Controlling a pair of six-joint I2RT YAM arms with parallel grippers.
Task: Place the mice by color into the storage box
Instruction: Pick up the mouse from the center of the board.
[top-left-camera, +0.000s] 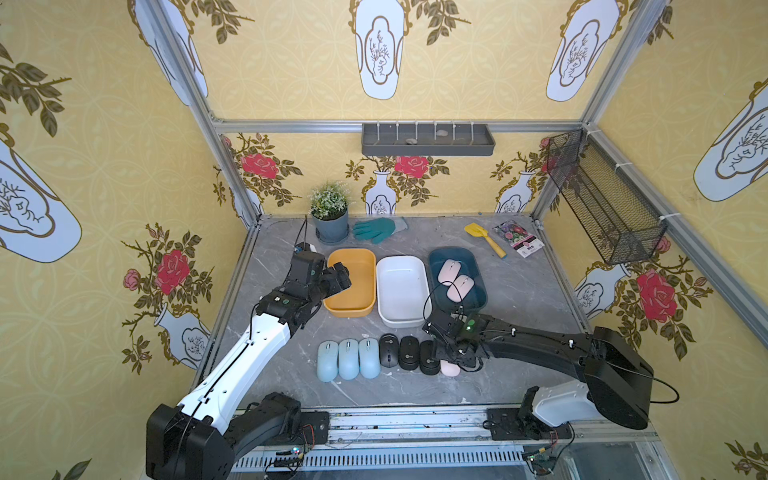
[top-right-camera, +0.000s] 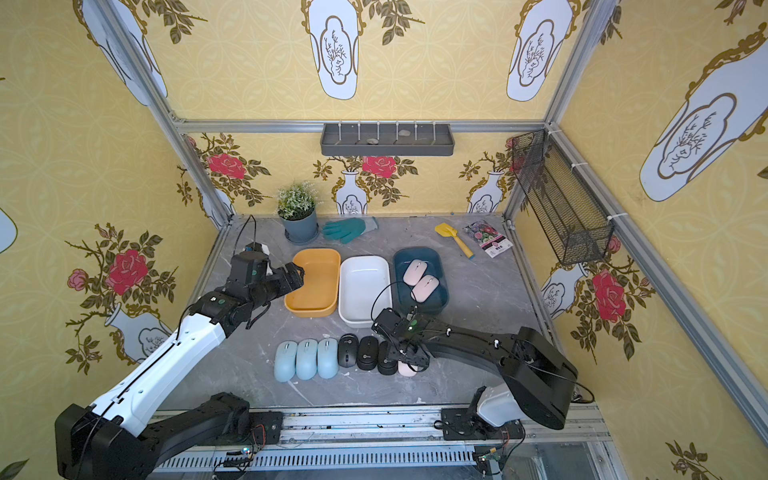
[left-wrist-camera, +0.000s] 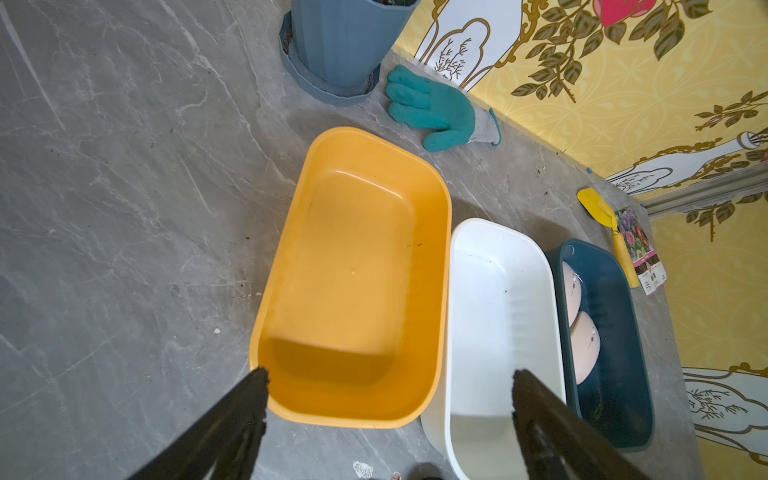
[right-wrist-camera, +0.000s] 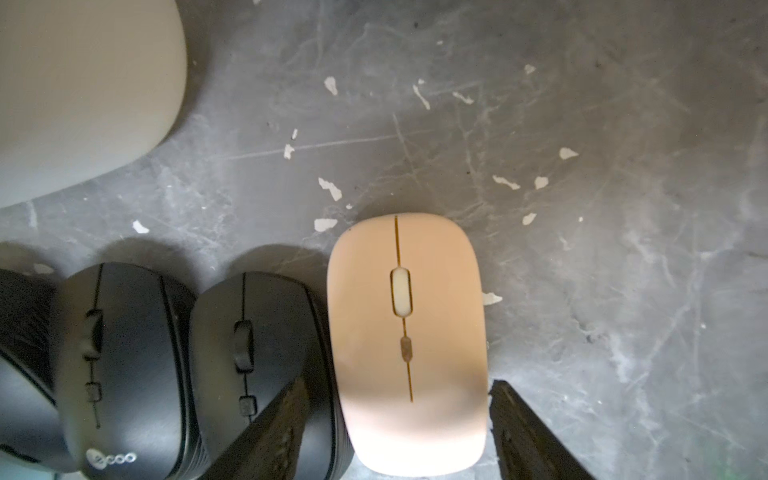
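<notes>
One pink mouse lower centre — right gripper narrowly astride, not yet clamped; inner finger crowding black mouse, likely to drag it. Left gripper wide, empty.

grey marbled worktop with pale veins and white flecks. three pale blue mice, three black mice with white logos, and a pale pink mouse with a gold seam line. two more pink mice in the dark teal box; beside it a white box and an orange-yellow box. the wallpaper is yellow, patterned with red roses, olive leaves and white vases. teal glove, yellow trowel, black mesh basket.
</notes>
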